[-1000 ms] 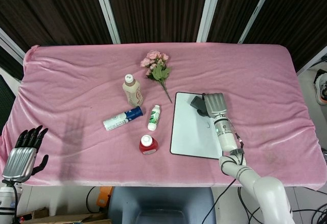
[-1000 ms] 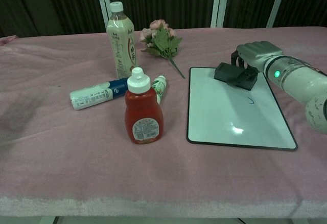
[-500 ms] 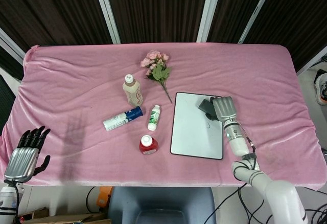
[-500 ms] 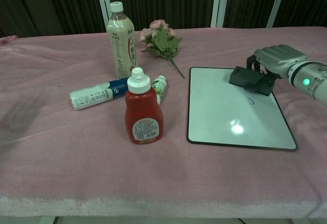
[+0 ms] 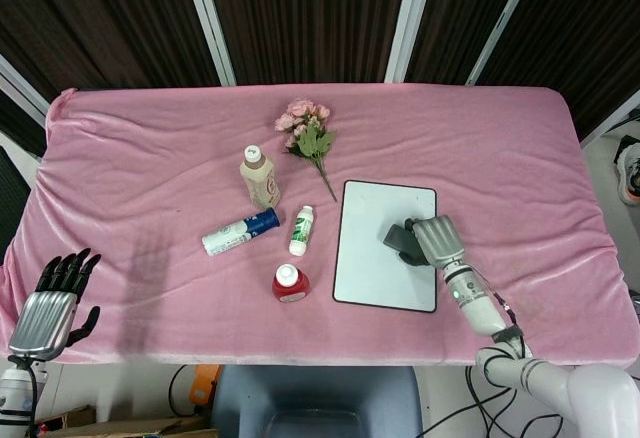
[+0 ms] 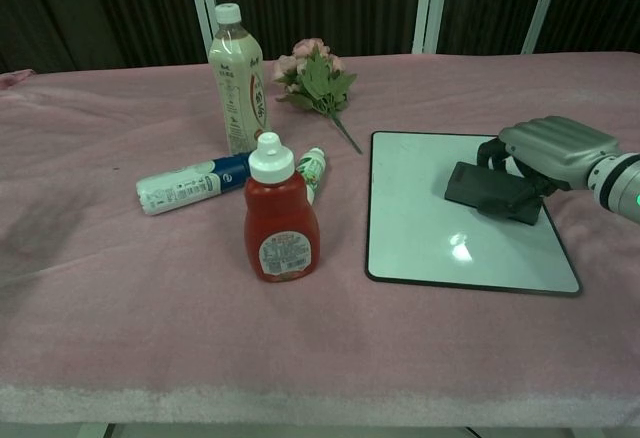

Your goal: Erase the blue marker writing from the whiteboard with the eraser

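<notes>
The whiteboard (image 5: 370, 213) (image 6: 420, 173) lies flat on the pink cloth, right of centre. My right hand (image 5: 436, 239) (image 6: 552, 148) holds the dark eraser (image 5: 399, 241) (image 6: 492, 189) against the board's right half, about midway down. No blue writing shows on the bare white surface; the spot under the eraser is hidden. My left hand (image 5: 47, 308) hangs at the table's near left corner, fingers spread, holding nothing.
Left of the board are a red ketchup bottle (image 5: 289, 281) (image 6: 281, 216), a small green-and-white bottle (image 5: 302, 230), a lying blue-and-white bottle (image 5: 240, 232) (image 6: 194, 183), an upright milk-tea bottle (image 5: 259, 177) (image 6: 235, 80) and a pink flower bouquet (image 5: 309, 139) (image 6: 316, 79).
My right hand has dragged the eraser from the board's top right corner down onto the spot where the small blue mark was. The left hand barely moved.
</notes>
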